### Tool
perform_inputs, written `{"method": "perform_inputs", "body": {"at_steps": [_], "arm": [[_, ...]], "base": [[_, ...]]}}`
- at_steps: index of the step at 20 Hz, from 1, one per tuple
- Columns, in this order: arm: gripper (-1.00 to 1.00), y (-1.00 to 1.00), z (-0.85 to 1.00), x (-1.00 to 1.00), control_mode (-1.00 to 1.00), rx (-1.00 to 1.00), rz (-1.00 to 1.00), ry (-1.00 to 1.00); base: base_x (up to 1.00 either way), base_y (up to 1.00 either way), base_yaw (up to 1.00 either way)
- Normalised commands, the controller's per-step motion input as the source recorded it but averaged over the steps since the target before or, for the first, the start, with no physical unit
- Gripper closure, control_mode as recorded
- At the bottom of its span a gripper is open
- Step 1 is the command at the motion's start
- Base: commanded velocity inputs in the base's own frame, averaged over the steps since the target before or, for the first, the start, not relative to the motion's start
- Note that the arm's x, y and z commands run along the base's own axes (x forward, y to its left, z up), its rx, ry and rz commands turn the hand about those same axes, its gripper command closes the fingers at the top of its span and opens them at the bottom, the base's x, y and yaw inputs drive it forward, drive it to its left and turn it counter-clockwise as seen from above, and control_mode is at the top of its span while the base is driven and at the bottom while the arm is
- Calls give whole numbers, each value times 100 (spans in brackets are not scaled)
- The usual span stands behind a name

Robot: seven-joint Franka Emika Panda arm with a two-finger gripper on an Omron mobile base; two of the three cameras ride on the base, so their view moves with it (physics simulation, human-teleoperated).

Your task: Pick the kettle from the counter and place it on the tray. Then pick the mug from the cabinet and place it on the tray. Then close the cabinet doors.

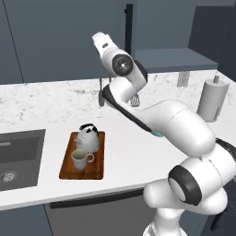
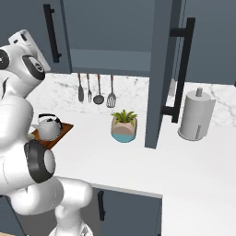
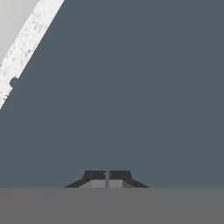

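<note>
The silver-grey kettle (image 1: 87, 136) and the pale mug (image 1: 80, 159) both stand on the reddish-brown tray (image 1: 95, 171) on the white counter (image 1: 133, 156). In the right base view the kettle (image 2: 48, 127) sits on the tray (image 2: 66, 128) behind my arm. My gripper (image 3: 107, 179) is shut and empty, raised close against a flat slate-blue panel. The left cabinet door (image 1: 69, 41) looks flush with the cabinet front. Its black handle (image 1: 129, 25) is just right of my hand. The right cabinet door (image 2: 159, 69) stands swung out, so the cabinet shelf (image 2: 110, 61) shows.
A dark sink (image 1: 18, 156) lies left of the tray. A plant pot (image 2: 124, 127) and a paper towel roll (image 2: 196, 115) stand on the counter to the right. Utensils (image 2: 97, 90) hang on the backsplash. The open door juts out over the counter.
</note>
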Motion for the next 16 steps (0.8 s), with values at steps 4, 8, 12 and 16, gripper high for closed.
{"method": "perform_inputs", "body": {"at_steps": [4, 8, 12, 16], "arm": [[100, 0, 0, 67, -100, 5, 4, 2], [100, 0, 0, 44, -100, 5, 2, 3], [100, -4, 8, -1, -100, 1, 1, 7], [100, -19, 21, -61, -100, 0, 3, 4]], "base": [[0, 0, 0], [0, 0, 0], [0, 0, 0], [0, 0, 0]]}}
